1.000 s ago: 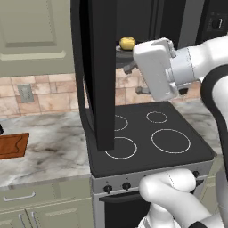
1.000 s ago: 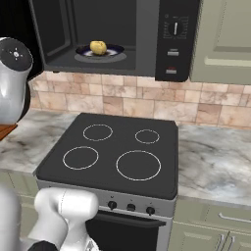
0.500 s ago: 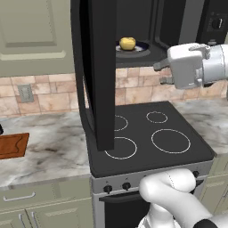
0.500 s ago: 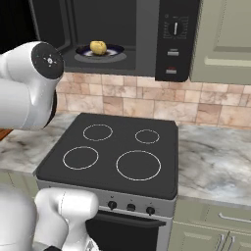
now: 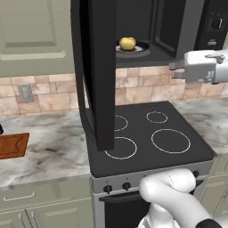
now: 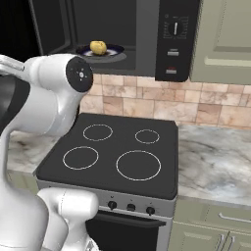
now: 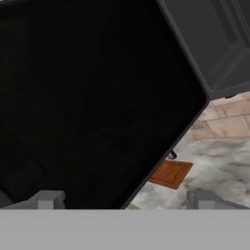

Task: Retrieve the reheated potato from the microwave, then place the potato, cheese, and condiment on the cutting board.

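Note:
The microwave [image 5: 178,26] hangs over the stove with its black door [image 5: 95,67] swung wide open. Inside, the yellow potato [image 5: 128,43] [image 6: 98,47] rests on a dark plate [image 5: 136,48]. My gripper [image 5: 174,71] hovers to the right of and just below the opening, pointing left, open and holding nothing. In the hand view the fingertips [image 7: 46,200] stand far apart in front of the dark door [image 7: 88,97]. The cutting board [image 5: 12,144] [image 7: 171,174] lies on the counter far to the left. The cheese and the condiment are out of view.
A black four-ring stove top [image 5: 151,138] sits below the microwave, with marble counter [image 5: 49,151] to its left and right. The control panel [image 6: 174,39] is on the microwave's right side. A small dark object [image 7: 172,155] stands behind the board.
My hand has swung right and slightly down, away from the microwave opening, and turned to point left. The upper arm has swung further right into the right base view. The potato has not moved.

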